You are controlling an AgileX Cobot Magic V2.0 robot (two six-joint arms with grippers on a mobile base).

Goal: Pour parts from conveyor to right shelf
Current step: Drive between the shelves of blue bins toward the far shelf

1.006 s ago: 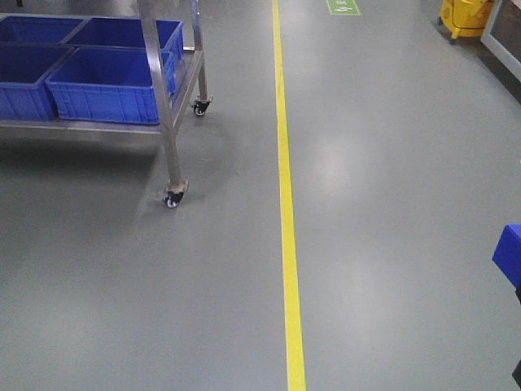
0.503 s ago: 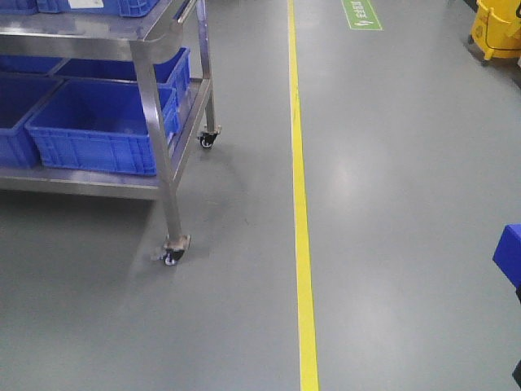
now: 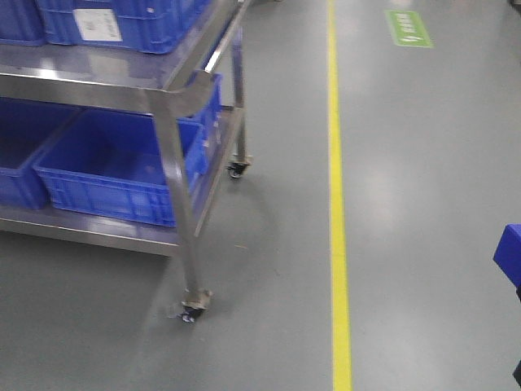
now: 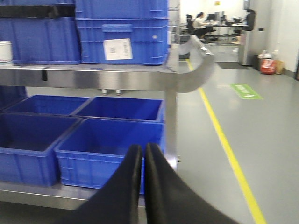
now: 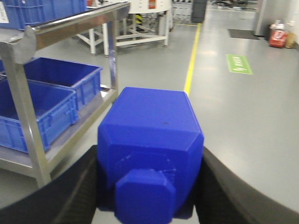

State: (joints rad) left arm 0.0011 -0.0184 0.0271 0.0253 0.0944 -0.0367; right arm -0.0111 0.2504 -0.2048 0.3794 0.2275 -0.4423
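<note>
A bright-blue block with bevelled shoulders and a knob (image 5: 150, 140) is the part; my right gripper (image 5: 150, 156) is shut on it, one black finger on each side. In the front view only a corner of the part (image 3: 510, 254) shows at the right edge. The shelf is a stainless-steel rack (image 3: 175, 171) on casters, standing to the left and holding deep-blue bins (image 3: 114, 175) on two levels. My left gripper (image 4: 142, 148) is shut with nothing between its fingers and points at a lower bin (image 4: 110, 142) of the rack (image 4: 140, 77). The conveyor is out of view.
A yellow floor line (image 3: 338, 204) runs away from me to the right of the rack, with a green floor sign (image 3: 409, 28) beyond it. The rack's near caster (image 3: 194, 308) sits close ahead. A red container (image 5: 278, 33) and more frames stand far back.
The front view has moved closer to the rack, which now looks larger, with its top level in view. The part at the right edge has not shifted.
</note>
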